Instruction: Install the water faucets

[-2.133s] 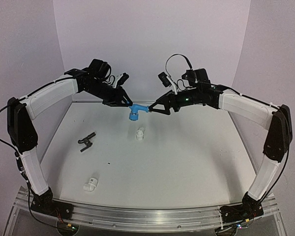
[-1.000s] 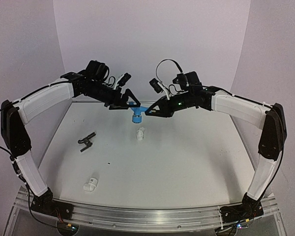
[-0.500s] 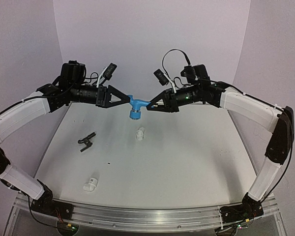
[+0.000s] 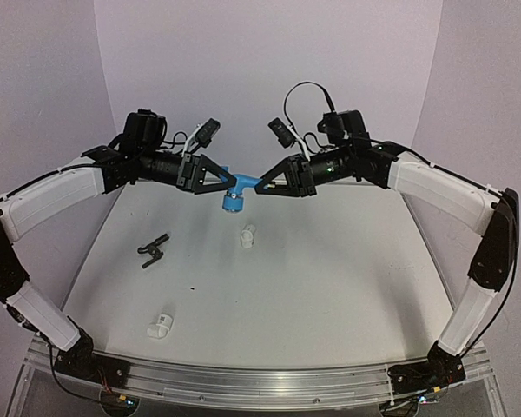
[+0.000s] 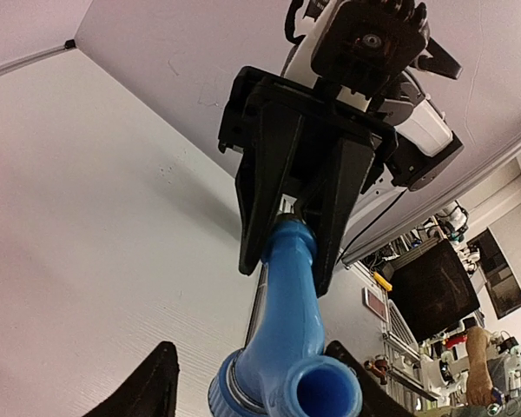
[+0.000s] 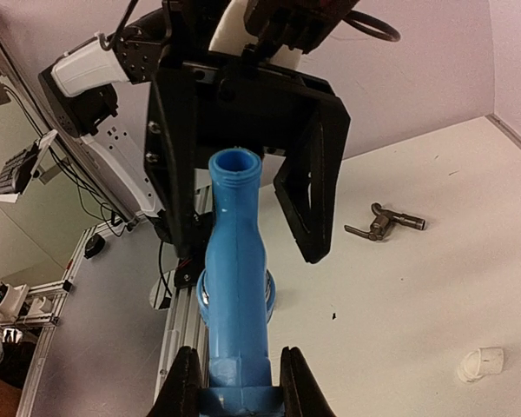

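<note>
Blue faucet (image 4: pixel 234 201) in right tool's (image 4: pixel 259 184) grip, left tool (image 4: pixel 225 178) seemingly loose around stem.

No text, label, brand, number or sign can be read in any of the 3 views.
</note>
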Controlling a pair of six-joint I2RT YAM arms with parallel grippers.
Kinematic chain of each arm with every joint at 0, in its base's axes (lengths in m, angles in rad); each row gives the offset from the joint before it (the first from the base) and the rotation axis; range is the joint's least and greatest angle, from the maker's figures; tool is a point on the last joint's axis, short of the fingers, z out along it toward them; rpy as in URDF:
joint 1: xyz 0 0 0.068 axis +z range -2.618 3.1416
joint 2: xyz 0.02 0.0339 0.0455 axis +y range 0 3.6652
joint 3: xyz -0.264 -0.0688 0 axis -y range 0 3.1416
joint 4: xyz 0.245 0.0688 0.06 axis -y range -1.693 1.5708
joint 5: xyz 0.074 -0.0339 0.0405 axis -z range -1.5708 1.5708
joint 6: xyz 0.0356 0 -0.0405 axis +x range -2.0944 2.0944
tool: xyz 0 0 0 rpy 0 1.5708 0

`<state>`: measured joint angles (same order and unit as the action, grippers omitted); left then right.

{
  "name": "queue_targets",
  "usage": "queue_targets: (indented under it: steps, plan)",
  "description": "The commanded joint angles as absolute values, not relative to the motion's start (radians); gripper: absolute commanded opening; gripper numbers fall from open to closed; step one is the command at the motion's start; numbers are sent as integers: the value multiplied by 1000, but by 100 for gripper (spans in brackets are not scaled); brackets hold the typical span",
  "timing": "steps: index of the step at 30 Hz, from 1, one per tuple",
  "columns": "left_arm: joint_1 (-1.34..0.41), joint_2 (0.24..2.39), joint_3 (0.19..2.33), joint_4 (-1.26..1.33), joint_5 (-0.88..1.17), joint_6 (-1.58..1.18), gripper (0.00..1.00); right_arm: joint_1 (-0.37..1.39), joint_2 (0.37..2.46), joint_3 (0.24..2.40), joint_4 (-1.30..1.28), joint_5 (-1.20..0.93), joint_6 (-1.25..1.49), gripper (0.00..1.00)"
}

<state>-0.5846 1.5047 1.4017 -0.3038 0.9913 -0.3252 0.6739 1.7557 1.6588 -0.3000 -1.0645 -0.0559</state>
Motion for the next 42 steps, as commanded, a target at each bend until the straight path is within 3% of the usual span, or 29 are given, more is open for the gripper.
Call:
queue_targets:
  steps: [1,18,42]
  plan:
    - [-592,1508,1420,-215,1050,-368,53,686,1761,1711,-261,-1091,-48,0]
    - [-605,1549,1415,-159,1132,-425,40,689,1799,1737,-242,-1093,-17,0]
    - [-629,1572,1419,-194,1155,-383,39,693,1815,1747,-232,-1091,-8,0]
